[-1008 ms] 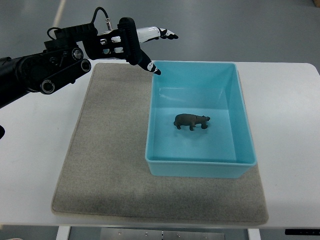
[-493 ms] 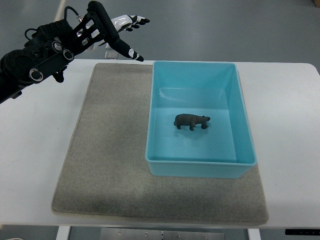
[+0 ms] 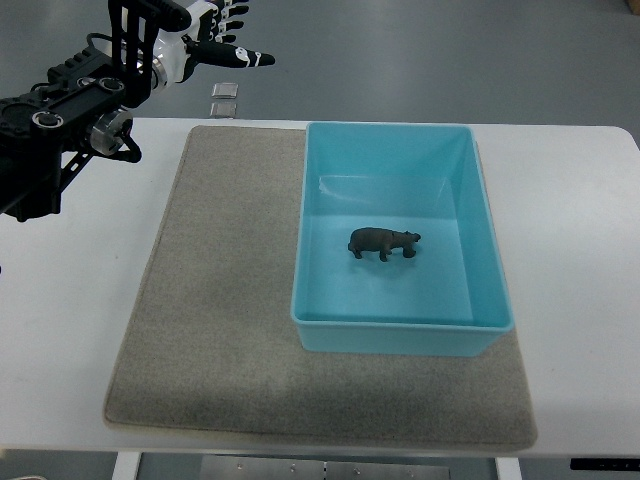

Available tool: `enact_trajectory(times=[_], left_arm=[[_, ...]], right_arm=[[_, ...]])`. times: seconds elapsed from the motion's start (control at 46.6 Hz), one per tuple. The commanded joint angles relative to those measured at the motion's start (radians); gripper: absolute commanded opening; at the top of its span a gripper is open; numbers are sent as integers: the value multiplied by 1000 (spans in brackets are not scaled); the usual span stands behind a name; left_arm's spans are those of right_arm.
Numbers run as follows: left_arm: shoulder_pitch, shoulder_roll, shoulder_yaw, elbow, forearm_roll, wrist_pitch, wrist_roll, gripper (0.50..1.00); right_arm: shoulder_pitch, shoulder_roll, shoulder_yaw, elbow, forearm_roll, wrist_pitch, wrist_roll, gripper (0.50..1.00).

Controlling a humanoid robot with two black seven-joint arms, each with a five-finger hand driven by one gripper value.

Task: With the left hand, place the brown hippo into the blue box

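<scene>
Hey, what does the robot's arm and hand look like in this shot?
Only the left arm shows. It is black, built from blocky segments with round silver-ringed joints and open cut-outs. The left hand has a black frame with white shells, and its slim fingers are banded black and white with dark tips. Thin black cables loop near the wrist.

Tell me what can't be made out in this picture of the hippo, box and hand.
- Left hand: upper fingers cut off by the top edge of the top view.
- Right arm: not in view at all.
- Hippo: too small to tell facial detail or whether every foot touches the box floor.
- Two small squares beyond the table: too small to identify.
</scene>
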Motion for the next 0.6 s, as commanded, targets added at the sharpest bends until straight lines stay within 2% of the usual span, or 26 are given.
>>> enact_trajectory(times=[0.0, 0.15, 0.343, 0.579], left_arm=[[9, -6, -2, -2, -153, 10, -1, 996], [49, -20, -5, -5, -340, 13, -4, 996], [122, -37, -115, 0, -348, -9, -9, 996], [191, -80, -229, 0, -343, -113, -24, 996]], right_arm=[[0, 0, 0, 0, 0, 0, 0, 936], [0, 0, 0, 0, 0, 0, 0, 936], [0, 0, 0, 0, 0, 0, 0, 936], [0, 0, 0, 0, 0, 0, 0, 936]])
